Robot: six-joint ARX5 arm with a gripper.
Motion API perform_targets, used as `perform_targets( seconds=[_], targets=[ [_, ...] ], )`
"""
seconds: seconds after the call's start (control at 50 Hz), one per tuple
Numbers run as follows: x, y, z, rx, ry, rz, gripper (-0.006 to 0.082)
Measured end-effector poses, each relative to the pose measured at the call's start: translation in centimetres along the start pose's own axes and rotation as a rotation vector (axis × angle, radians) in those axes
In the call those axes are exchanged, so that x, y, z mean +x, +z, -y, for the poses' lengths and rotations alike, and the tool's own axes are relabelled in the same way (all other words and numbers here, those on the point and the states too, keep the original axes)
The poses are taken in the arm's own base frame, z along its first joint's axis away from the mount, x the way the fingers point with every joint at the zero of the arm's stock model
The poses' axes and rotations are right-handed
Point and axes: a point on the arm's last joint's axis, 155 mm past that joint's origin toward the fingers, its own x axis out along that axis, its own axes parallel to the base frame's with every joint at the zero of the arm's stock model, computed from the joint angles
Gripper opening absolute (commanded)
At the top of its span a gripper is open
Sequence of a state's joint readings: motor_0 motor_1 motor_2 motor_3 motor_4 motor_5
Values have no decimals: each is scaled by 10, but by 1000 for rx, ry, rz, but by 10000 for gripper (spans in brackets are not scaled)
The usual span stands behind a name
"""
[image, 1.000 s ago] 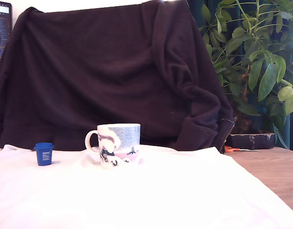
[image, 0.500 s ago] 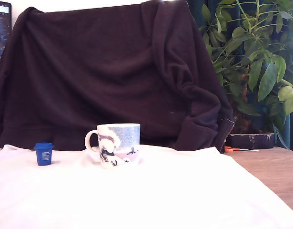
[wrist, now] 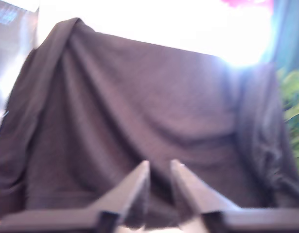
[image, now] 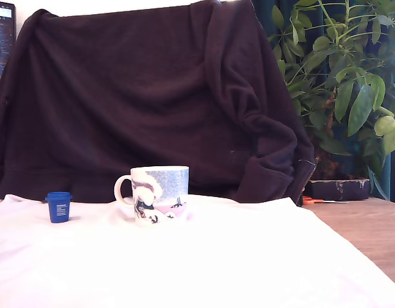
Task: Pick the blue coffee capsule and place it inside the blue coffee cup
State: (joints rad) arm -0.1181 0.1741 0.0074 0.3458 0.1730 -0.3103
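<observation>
The blue coffee capsule stands upright on the white cloth at the exterior view's left, its white label facing the camera. The blue coffee cup, a white mug with a light blue upper part and cartoon figures, stands to the capsule's right with its handle pointing toward the capsule. My gripper shows only in the wrist view. It is held up facing the dark cloth, its two fingers drawn close with only a narrow gap and nothing between them. Neither capsule nor cup appears in the wrist view.
A dark brown blanket hangs behind the table. A white cloth covers most of the tabletop, with bare wood at the exterior view's right. A leafy plant and orange scissors are at the back right.
</observation>
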Motion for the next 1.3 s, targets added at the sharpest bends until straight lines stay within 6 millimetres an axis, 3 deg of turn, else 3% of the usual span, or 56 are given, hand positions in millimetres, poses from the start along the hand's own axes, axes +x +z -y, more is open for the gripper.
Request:
perform_targets(
  seconds=[0.1,0.34,0.56,0.72,0.98,1.18,1.3],
  targets=[
    [9,-26,-3,-14,13,-99,657],
    [30,-45,-11,49,49,-136,657],
    [40,-94,-29,57,97,-269,656],
    [52,-122,-30,108,76,-355,644],
    [104,-137,-25,166,28,-377,631],
    [111,-171,-35,179,39,-461,592],
    [120,-176,-37,178,40,-467,592]
  ],
)
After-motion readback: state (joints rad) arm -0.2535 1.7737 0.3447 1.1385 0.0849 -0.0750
